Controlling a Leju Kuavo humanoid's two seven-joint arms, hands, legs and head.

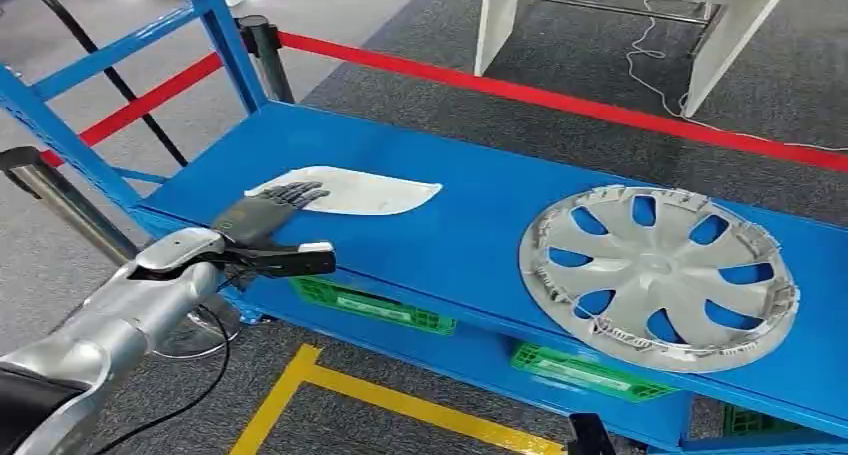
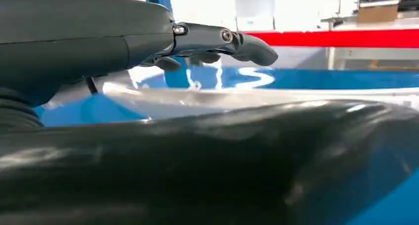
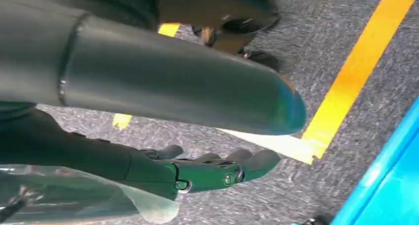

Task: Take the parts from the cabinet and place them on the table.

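A flat white panel part lies on the blue cabinet shelf toward its left end. A silver wheel cover with several cut-outs lies on the same shelf at the right, reaching the front edge. My left hand reaches over the shelf's front edge, its dark fingers stretched flat over the near end of the white panel and its thumb along the shelf edge. Close up, the fingers hover just over the pale panel and grip nothing. My right hand hangs above the grey floor, fingers spread and holding nothing.
Green crates sit on the lower shelf. A blue upright stands at the shelf's back left. Red barrier tape runs behind the cabinet, with a white table beyond it. Yellow floor lines mark the carpet.
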